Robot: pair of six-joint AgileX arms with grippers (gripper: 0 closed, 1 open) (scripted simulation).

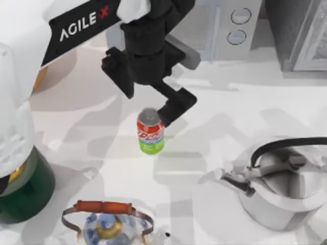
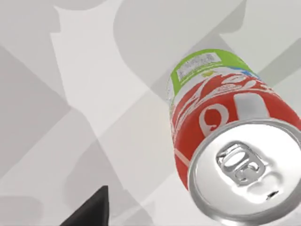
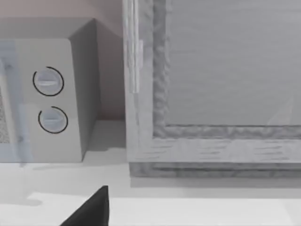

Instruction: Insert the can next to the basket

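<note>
Left gripper [image 1: 153,99] open, seemingly just above can [image 1: 150,131].

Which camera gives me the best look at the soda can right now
The left wrist view: the can sits close up, with its silver top, pull tab and lettering plain. The top view shows it whole but small, upright on the table beside the left end effector.

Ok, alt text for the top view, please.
The left gripper hangs over an upright can mid-table. A steel kettle sits at the right, a blue-white teapot at the bottom edge, a green jar at the left and a microwave behind.
</note>
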